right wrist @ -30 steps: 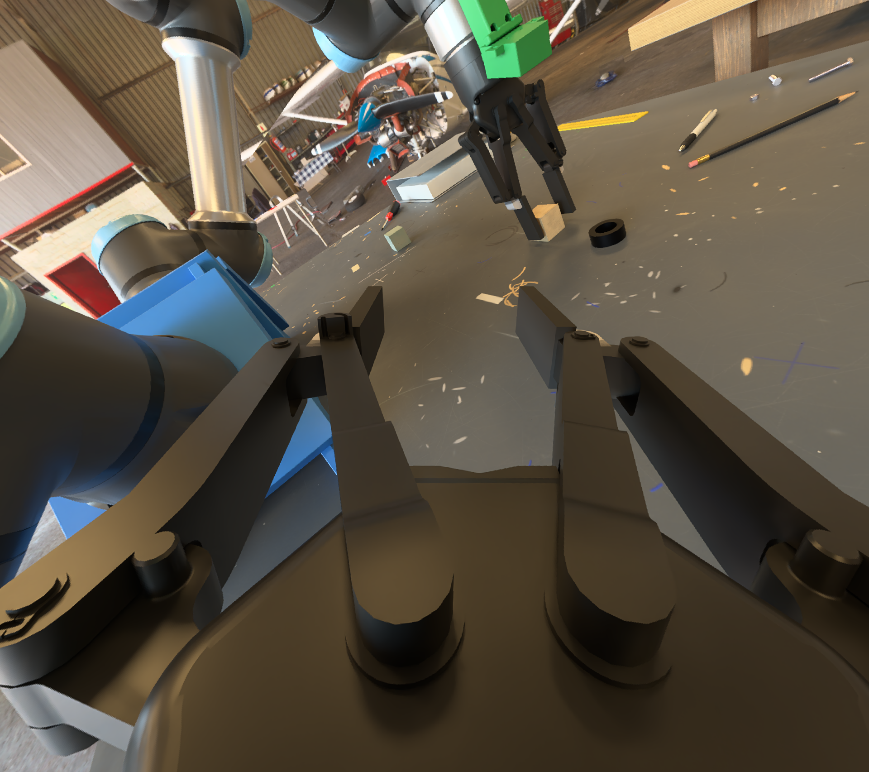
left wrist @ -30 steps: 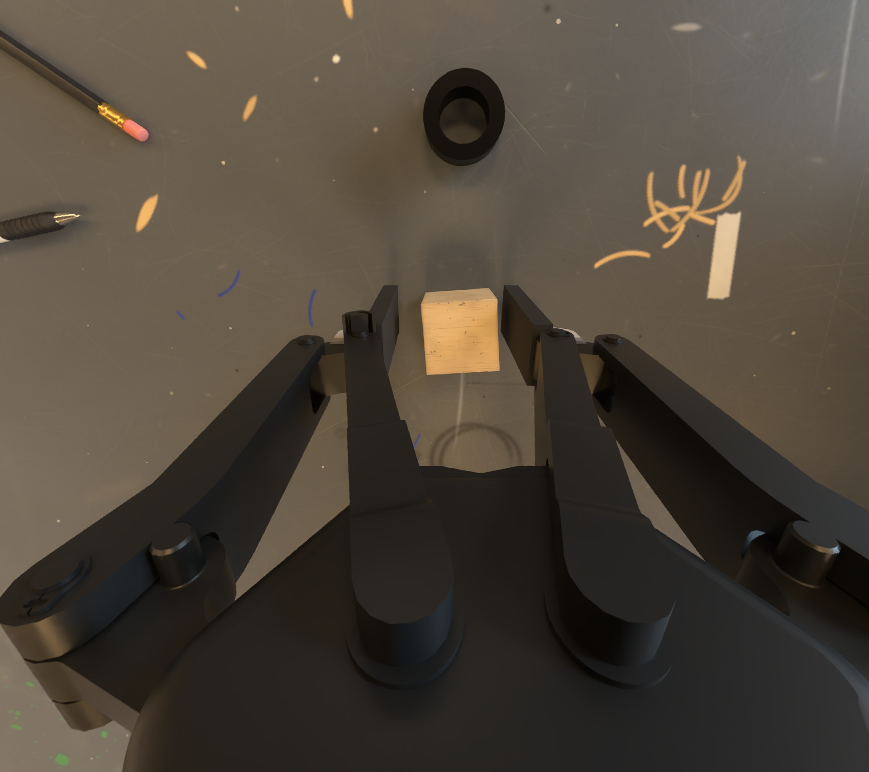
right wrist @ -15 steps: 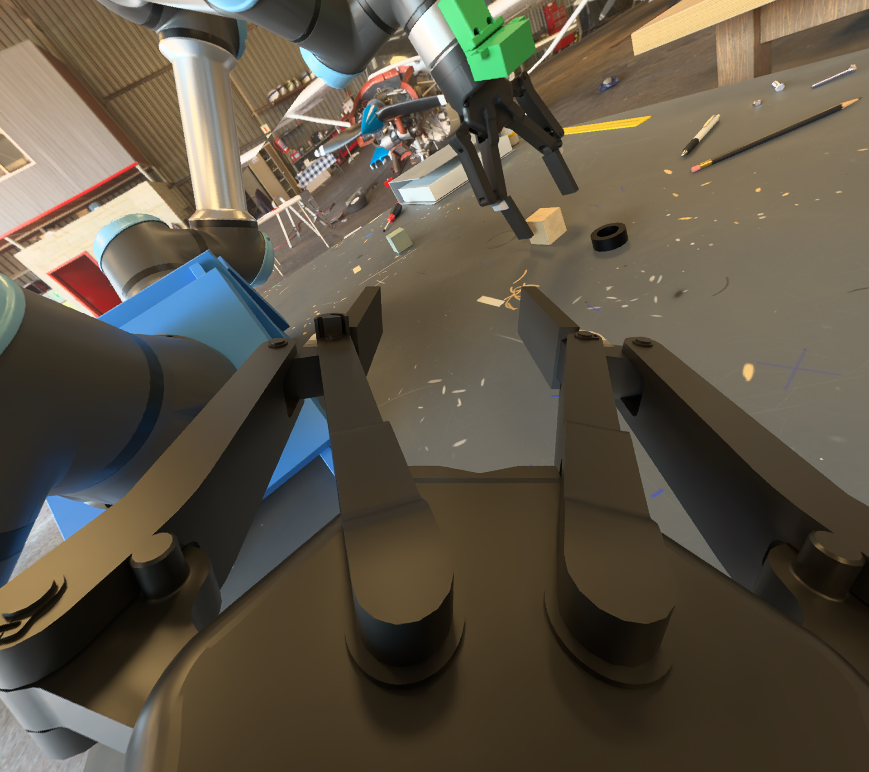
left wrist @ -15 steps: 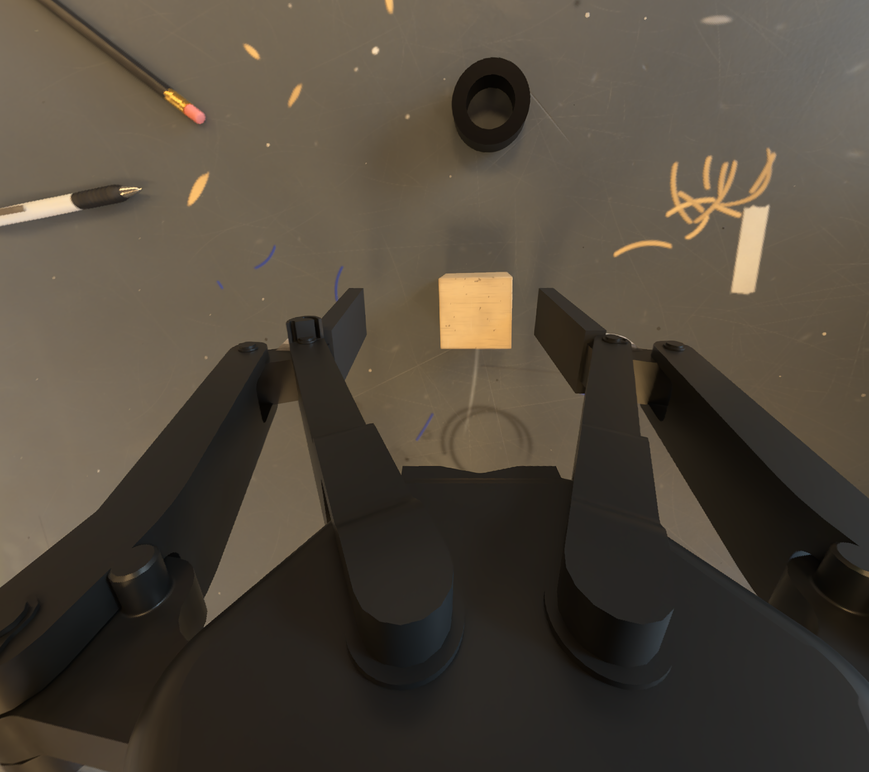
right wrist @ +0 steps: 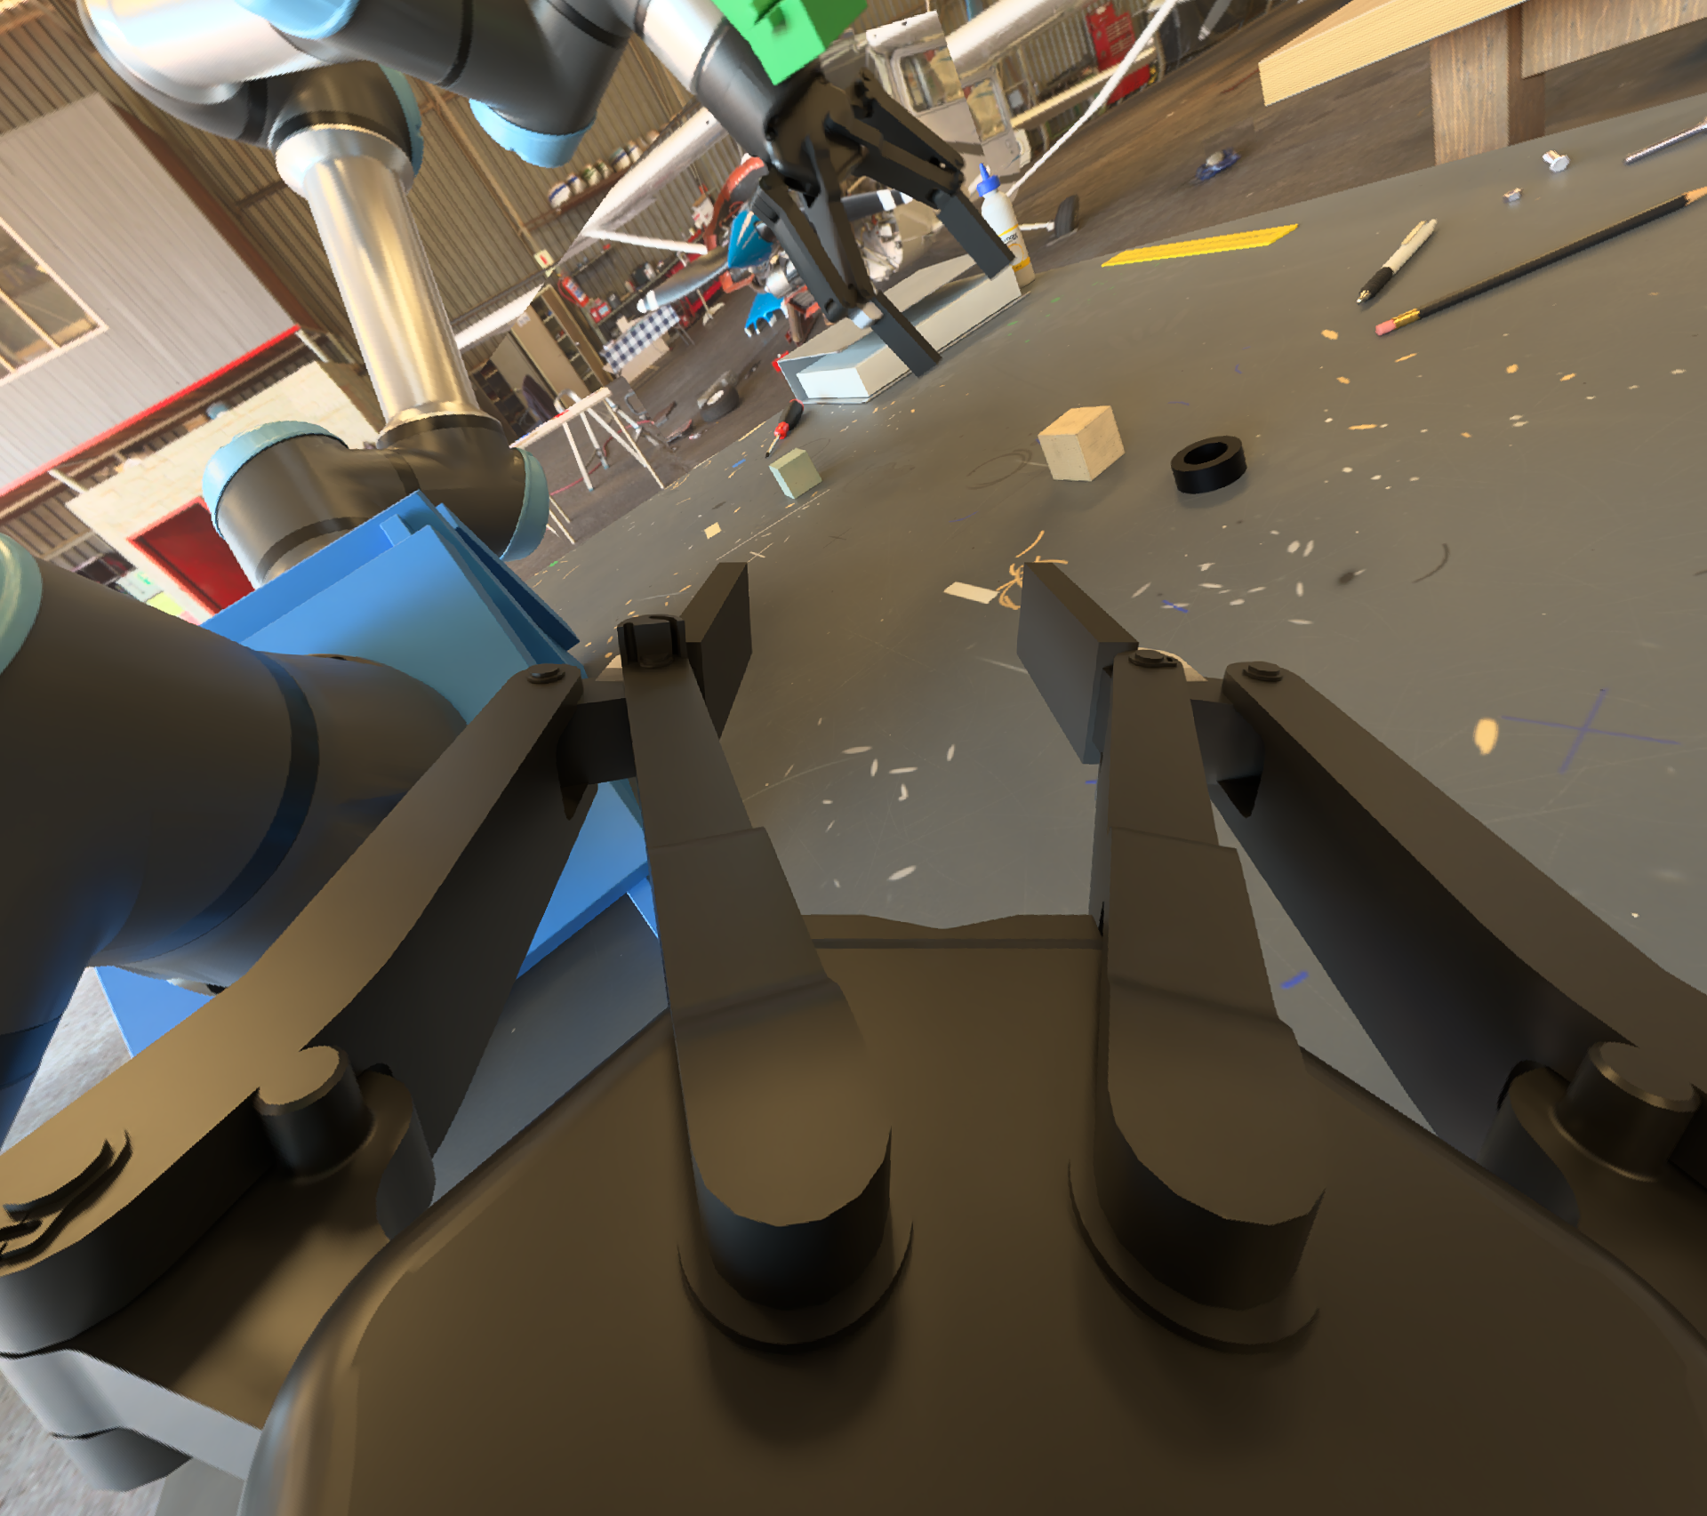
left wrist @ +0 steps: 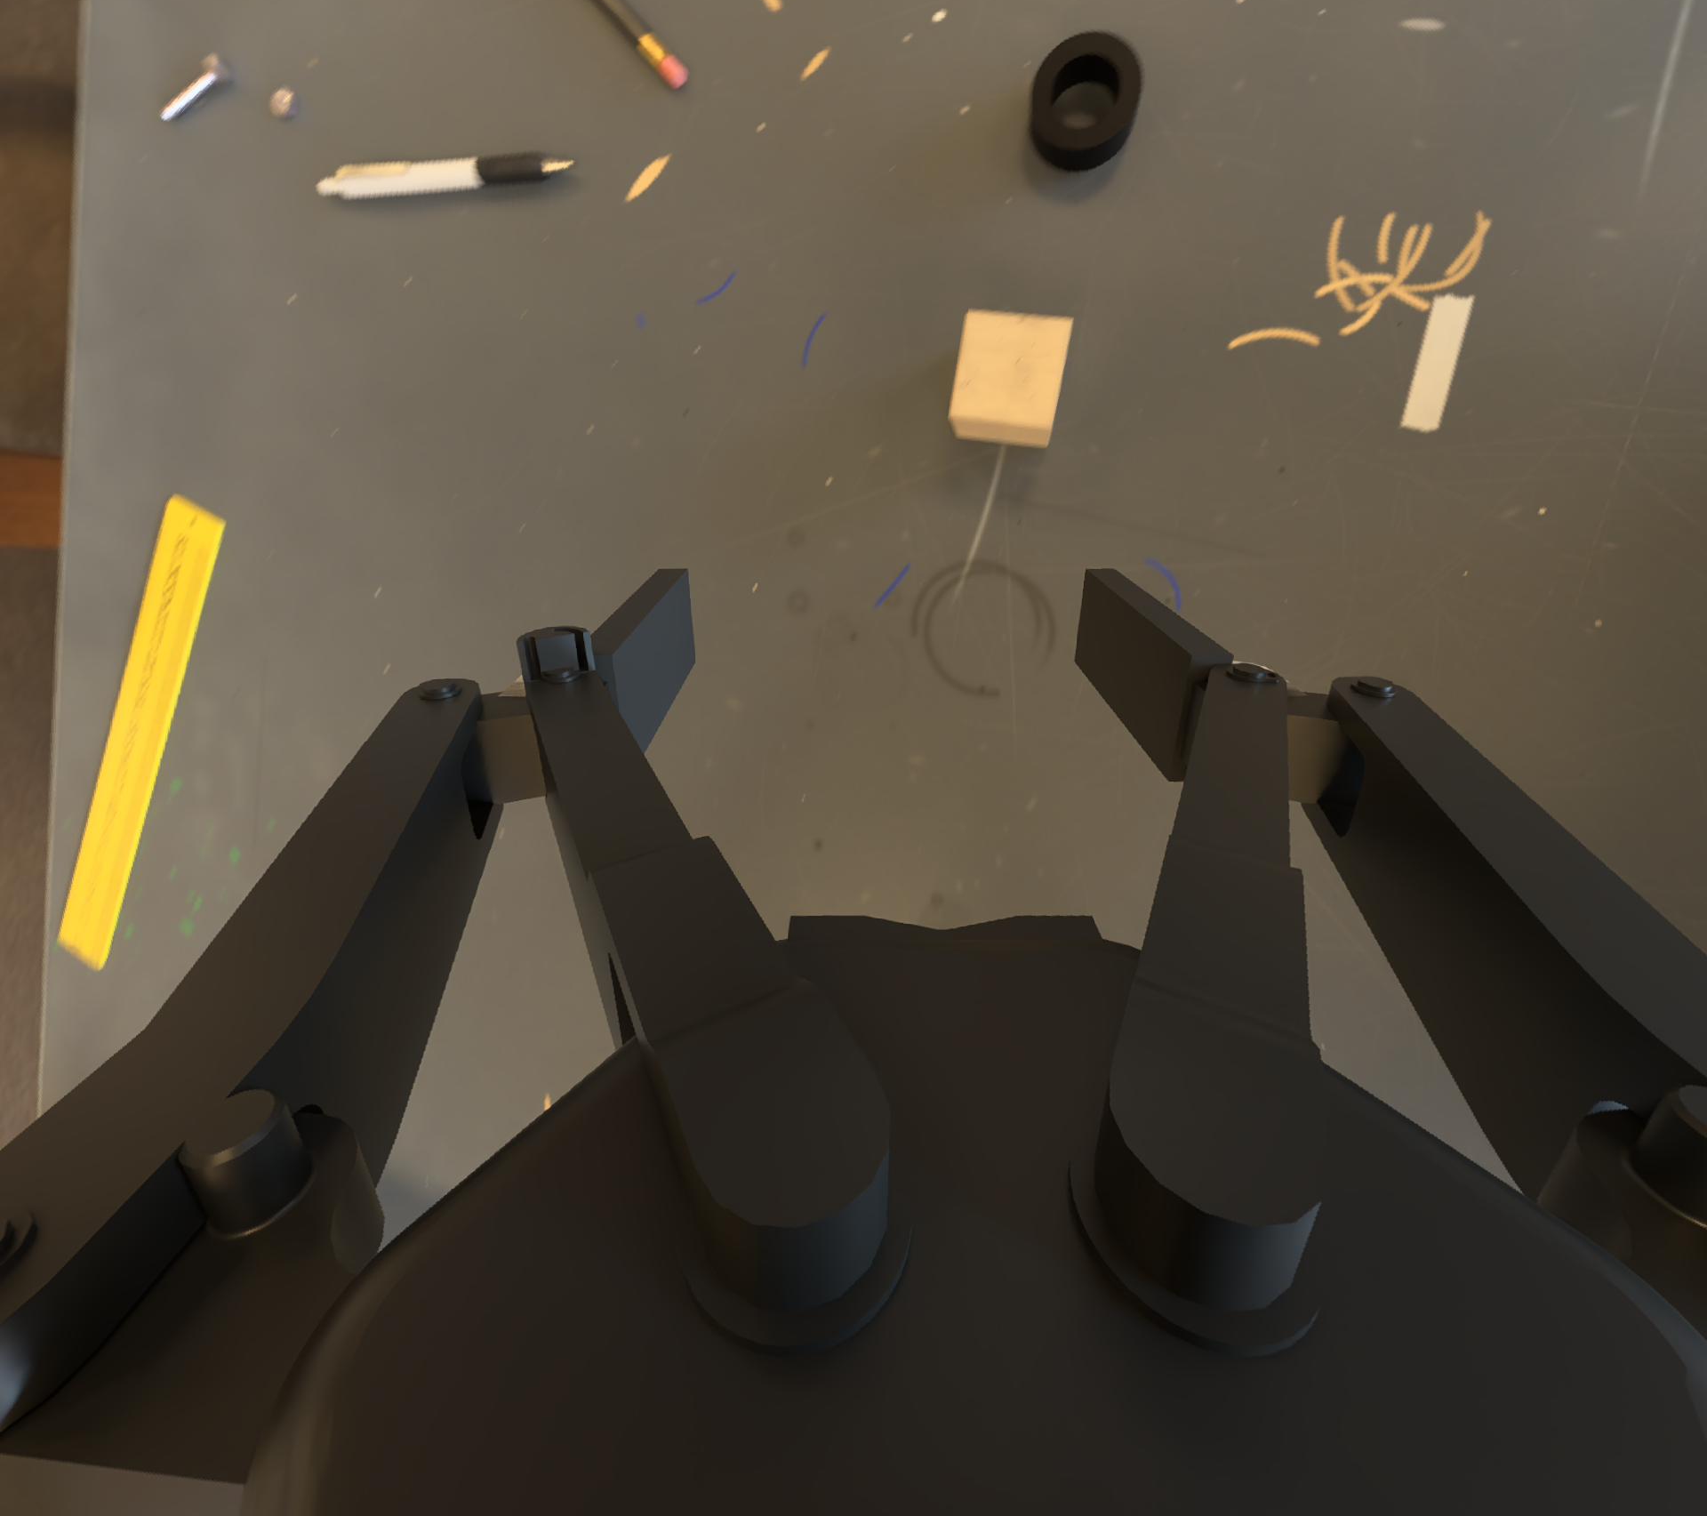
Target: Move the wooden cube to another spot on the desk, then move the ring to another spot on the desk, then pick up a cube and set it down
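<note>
The left gripper (left wrist: 885, 668) is hanging wide open and empty above the desk (left wrist: 462, 409). The wooden cube (left wrist: 1010, 379) is sitting free at 12 o'clock, seemingly placed. The ring (left wrist: 1084, 97) and last cube move are probably waiting.

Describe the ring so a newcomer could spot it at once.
On the grey desk, find the wooden cube ahead of the open left gripper. Just beyond the cube lies the ring: black, thick-walled, the only round thing with a hole among pencil, pen and screws.
</note>
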Tool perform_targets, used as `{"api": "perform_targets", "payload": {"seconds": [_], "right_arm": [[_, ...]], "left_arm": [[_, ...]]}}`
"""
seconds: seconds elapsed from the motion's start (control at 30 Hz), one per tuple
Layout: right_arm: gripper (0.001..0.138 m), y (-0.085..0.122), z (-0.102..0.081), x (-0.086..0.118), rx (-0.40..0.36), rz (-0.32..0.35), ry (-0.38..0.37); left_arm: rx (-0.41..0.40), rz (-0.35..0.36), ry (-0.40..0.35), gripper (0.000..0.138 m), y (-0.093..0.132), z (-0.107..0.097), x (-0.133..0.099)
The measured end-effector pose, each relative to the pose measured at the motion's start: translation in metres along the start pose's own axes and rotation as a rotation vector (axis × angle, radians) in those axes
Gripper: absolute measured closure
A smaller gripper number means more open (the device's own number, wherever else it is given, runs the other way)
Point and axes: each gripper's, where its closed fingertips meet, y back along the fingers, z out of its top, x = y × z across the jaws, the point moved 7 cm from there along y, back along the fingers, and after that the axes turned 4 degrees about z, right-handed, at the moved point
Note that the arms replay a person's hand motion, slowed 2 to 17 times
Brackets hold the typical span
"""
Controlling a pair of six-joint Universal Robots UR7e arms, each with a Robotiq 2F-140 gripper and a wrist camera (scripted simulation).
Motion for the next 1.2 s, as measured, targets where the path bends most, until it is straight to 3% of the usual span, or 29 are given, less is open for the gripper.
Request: {"api": "perform_targets", "payload": {"seconds": [0.27,0.53,0.83,1.2], "right_arm": [[0.061,-0.008,0.002,-0.003,0.012,0.024,0.001],[0.061,-0.02,0.008,-0.005,0.027,0.058,0.019],[0.062,-0.034,0.013,-0.006,0.044,0.107,0.039],[0.062,-0.044,0.017,-0.011,0.068,0.147,0.044]], "left_arm": [[0.062,0.118,0.182,0.035,0.059,-0.077,0.021],[0.16,0.186,0.426,0.038,0.091,-0.156,0.022],[0.217,0.221,0.699,0.044,0.094,-0.218,0.001],[0.29,0.217,0.867,0.054,0.07,-0.259,-0.026]]}}
